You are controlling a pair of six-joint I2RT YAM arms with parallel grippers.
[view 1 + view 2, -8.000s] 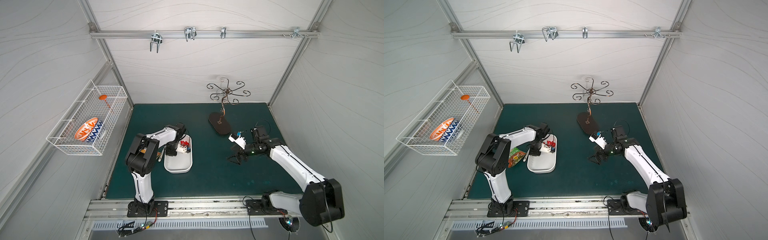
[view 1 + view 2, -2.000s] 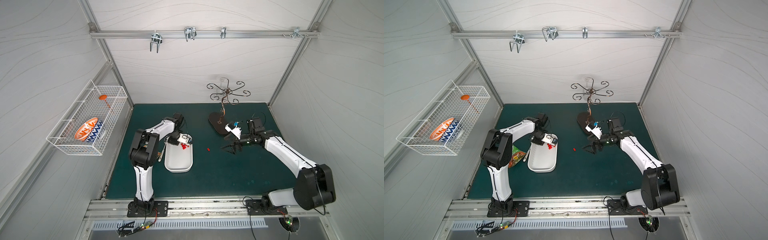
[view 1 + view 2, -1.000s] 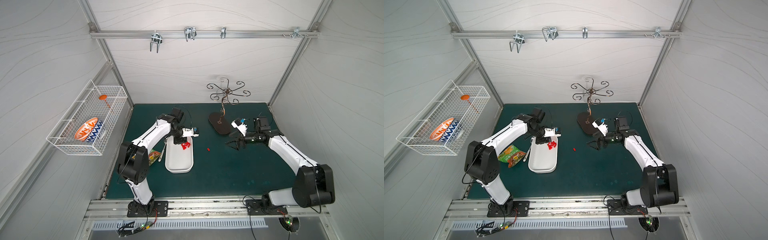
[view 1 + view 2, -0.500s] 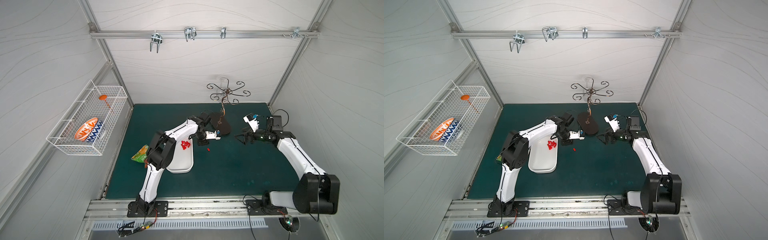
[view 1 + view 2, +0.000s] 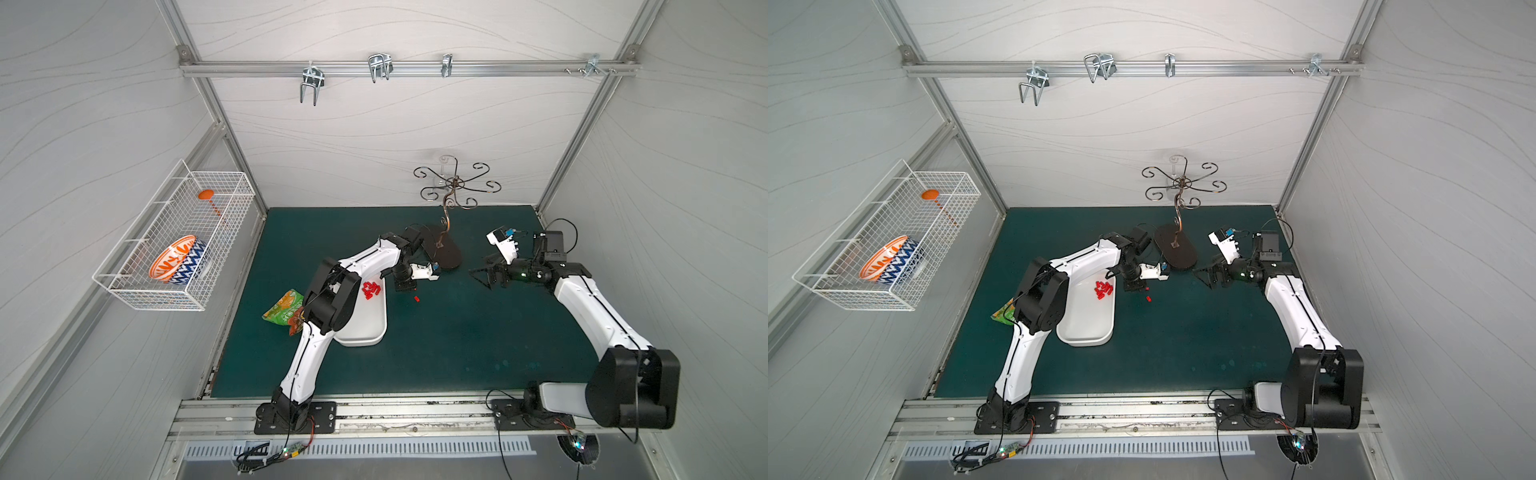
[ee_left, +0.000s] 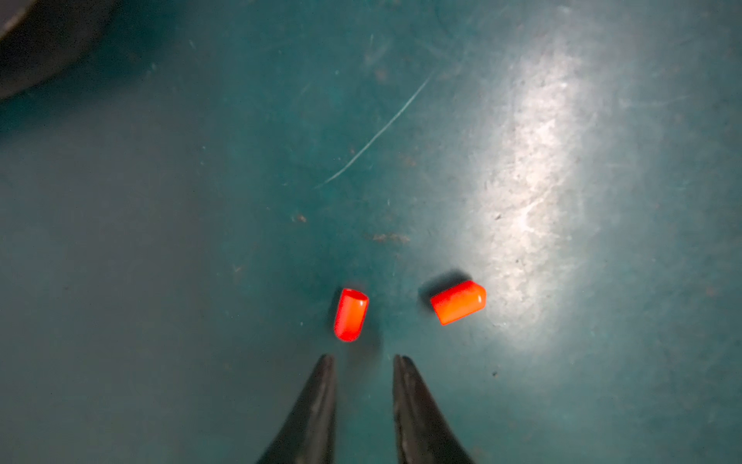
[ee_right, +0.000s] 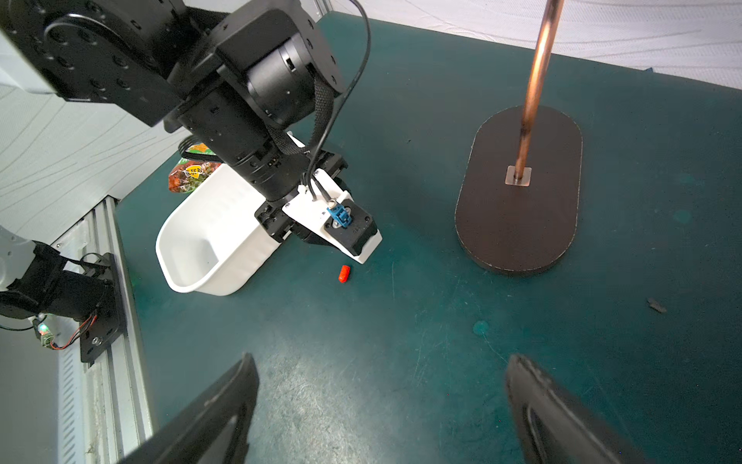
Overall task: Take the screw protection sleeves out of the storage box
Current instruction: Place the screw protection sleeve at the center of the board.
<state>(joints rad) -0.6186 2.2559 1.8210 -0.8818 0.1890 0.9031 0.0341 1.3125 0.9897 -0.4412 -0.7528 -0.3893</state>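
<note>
Enclosure walls (image 5: 374, 145) of white panel with faint wavy lines surround a dark green mat (image 5: 457, 340), which looks scuffed and scratched in the left wrist view. Positions are given from the storage box (image 5: 365, 332), a shallow white plastic tray with rounded corners and smooth walls that lies on the mat.

- **Rail:** A metal rail (image 5: 407, 68) with hooks runs high on the back wall, far beyond the box.
- **Basket:** A white wire basket (image 5: 158, 297) hangs on the side wall well to the box's left. It holds an orange-and-blue patterned bowl (image 5: 176, 259).
- **Stand:** A hook stand (image 5: 451, 257) with a dark oval base is beyond the box and to its right.
- **Packet:** A green and orange snack packet (image 5: 284, 309) lies just beside the box's left wall. Its print is too small to read.
- **Right gripper:** The right gripper (image 7: 379, 361) hovers well to the right of the box, jaws spread wide and empty.
- **Left gripper:** The left gripper (image 6: 363, 357) points down at the mat just beside the box's far right corner. Its jaws are parted a little and grip nothing.
- **Sleeves in the box:** Most screw protection sleeves (image 5: 371, 289), tiny bright red caps, are clustered inside the box at its far end.
- **Sleeves on the mat:** Two loose sleeves (image 6: 351, 314) lie just outside the box, just ahead of the left fingertips and apart from each other.
</note>
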